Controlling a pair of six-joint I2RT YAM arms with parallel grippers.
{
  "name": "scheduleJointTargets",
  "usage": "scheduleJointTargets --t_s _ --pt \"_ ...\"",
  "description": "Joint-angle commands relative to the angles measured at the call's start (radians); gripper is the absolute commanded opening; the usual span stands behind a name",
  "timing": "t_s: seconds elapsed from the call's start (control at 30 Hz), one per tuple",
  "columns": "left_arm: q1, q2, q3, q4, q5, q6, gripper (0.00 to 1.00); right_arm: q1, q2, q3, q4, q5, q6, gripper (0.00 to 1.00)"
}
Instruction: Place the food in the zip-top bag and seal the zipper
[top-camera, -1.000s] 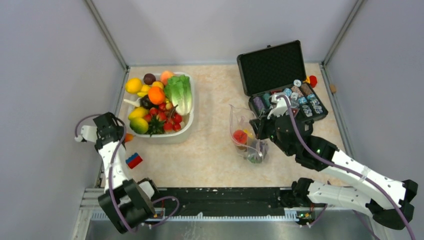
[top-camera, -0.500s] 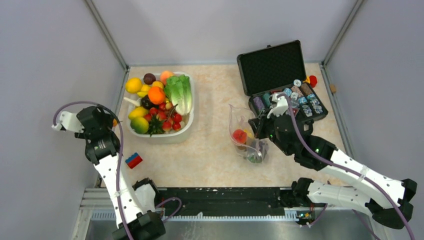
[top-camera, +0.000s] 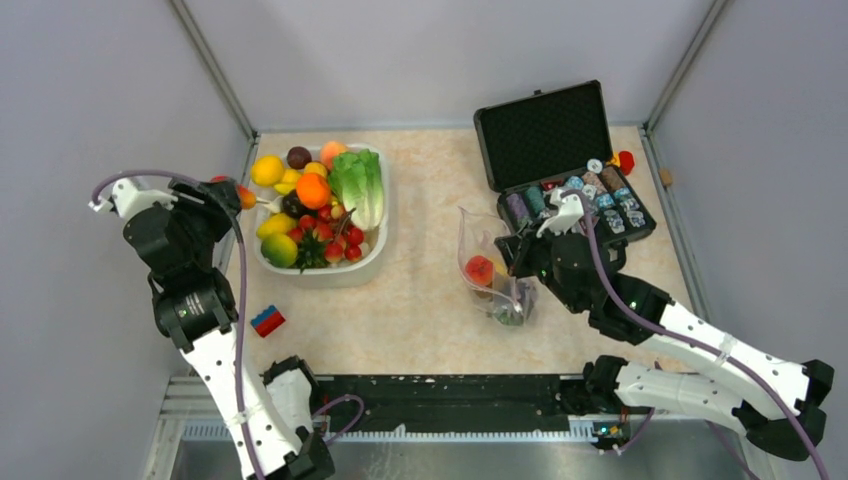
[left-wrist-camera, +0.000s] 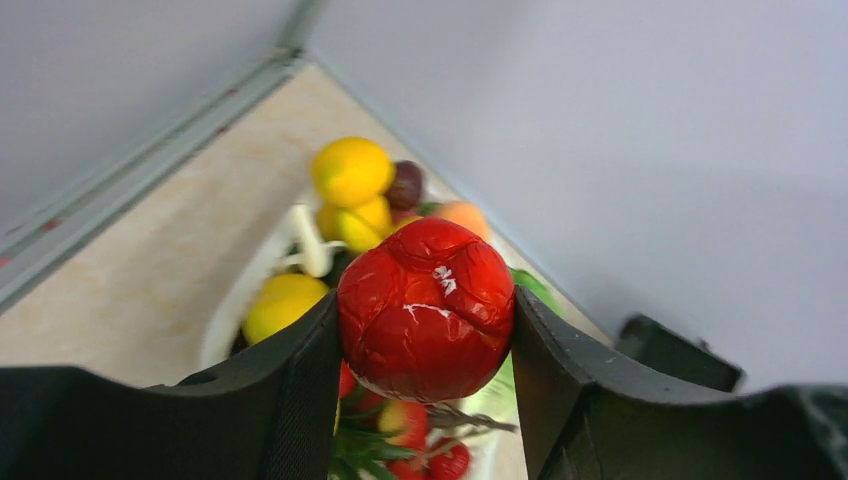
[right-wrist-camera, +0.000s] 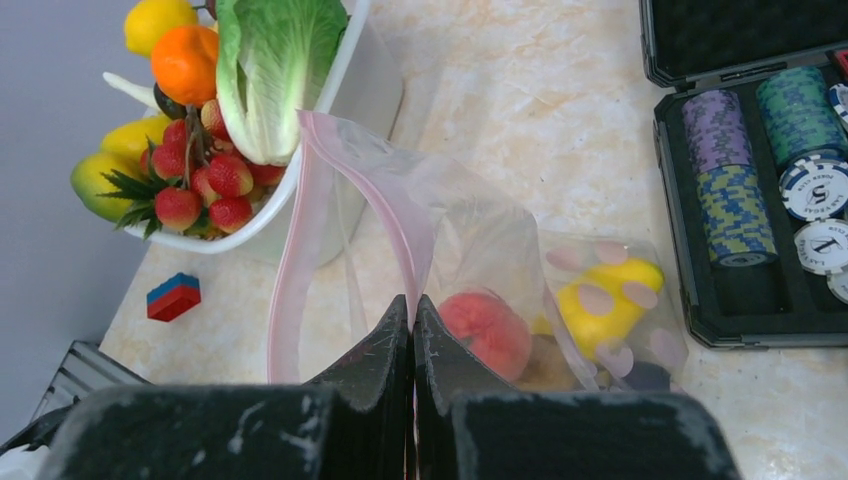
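My left gripper (top-camera: 236, 193) is raised at the left of the white basin (top-camera: 325, 276), shut on a wrinkled red round fruit (left-wrist-camera: 427, 300) that fills the gap between its fingers. The basin holds more food: lettuce (top-camera: 360, 185), an orange, yellow fruits and strawberries. The clear zip-top bag (top-camera: 488, 262) stands at mid-table with its mouth open. My right gripper (right-wrist-camera: 412, 308) is shut on the bag's rim at the pink zipper (right-wrist-camera: 290, 250). Inside the bag lie a pink-red fruit (right-wrist-camera: 487, 330) and a yellow one (right-wrist-camera: 605, 300).
An open black case (top-camera: 545, 135) of chips stands just behind the right gripper, at the back right. A small red-and-blue brick (top-camera: 267, 320) lies on the table in front of the basin. Grey walls close in the left, back and right sides.
The left arm has lifted and swung from the basin's near-left corner toward the back, carrying the red fruit. The right gripper and the bag have hardly moved.
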Motion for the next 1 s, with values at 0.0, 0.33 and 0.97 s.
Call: scheduleJointTargets --t_s 0.0,0.33,0.97 --pt "-0.021 0.012 0.026 0.196 0.383 -0.035 0.33 -0.008 0.01 -0.009 0.09 -0.015 0.006 0.0" --pt "-0.528 0.12 0.049 0.283 0.355 0.094 0.29 -0.009 0.05 -0.031 0.159 -0.021 0.001 0.0" --pt "-1.22 0.392 -0.075 0.486 0.272 0.15 0.33 -0.009 0.115 0.0 0.195 0.009 0.06 0.0"
